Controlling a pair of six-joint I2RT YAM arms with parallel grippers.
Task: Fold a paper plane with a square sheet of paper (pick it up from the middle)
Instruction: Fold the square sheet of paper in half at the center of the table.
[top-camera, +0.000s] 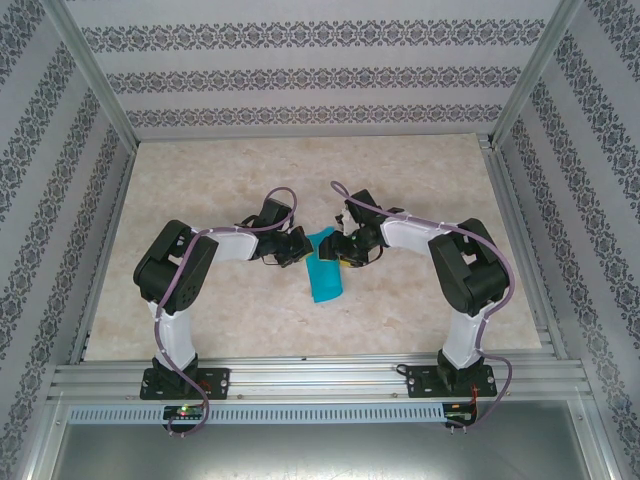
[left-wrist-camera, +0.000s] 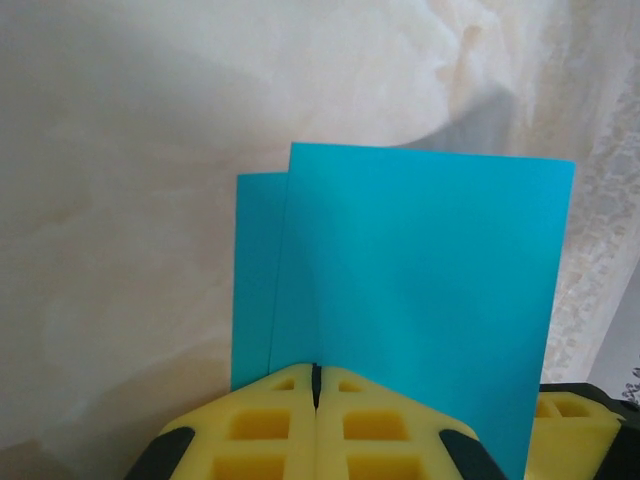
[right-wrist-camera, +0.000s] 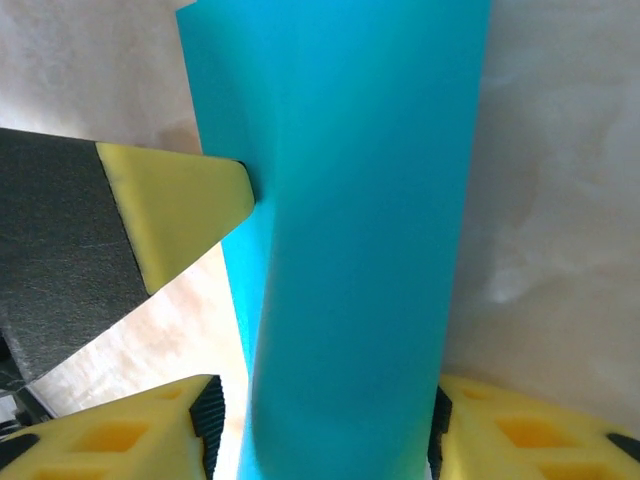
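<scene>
Square sheet of paper (top-camera: 325, 275) at centre of table (top-camera: 200, 180), held up btwn both arms, free end trailing toward 6 o'clock in top view. Doubled over in left wrist view, layers not flush, back layer peeking out at 9 o'clock. Pinched at its 6 o'clock edge by left gripper (left-wrist-camera: 315, 390), yellow pads pressed together on it w/ only a hairline seam. Right gripper (right-wrist-camera: 320, 420) spread wide, paper running through the gap. One left-gripper finger (right-wrist-camera: 190, 215) touching paper's edge from 9 o'clock.

Risks (judgement only):
- Creasing w/ layers offset would likely give a crooked centre fold and a lopsided plane.
- Single narrow pinch could let sheet swivel or slip out.
- Closing right jaws on bowed paper could leave a stray crumple.

Hard to tell whether right pads (right-wrist-camera: 520, 430) touch paper's edges. Sheet's lower part cut off at 6 o'clock in both wrist views. Fold line runs down sheet's right side in left wrist view. Grippers too small to read in top view.
</scene>
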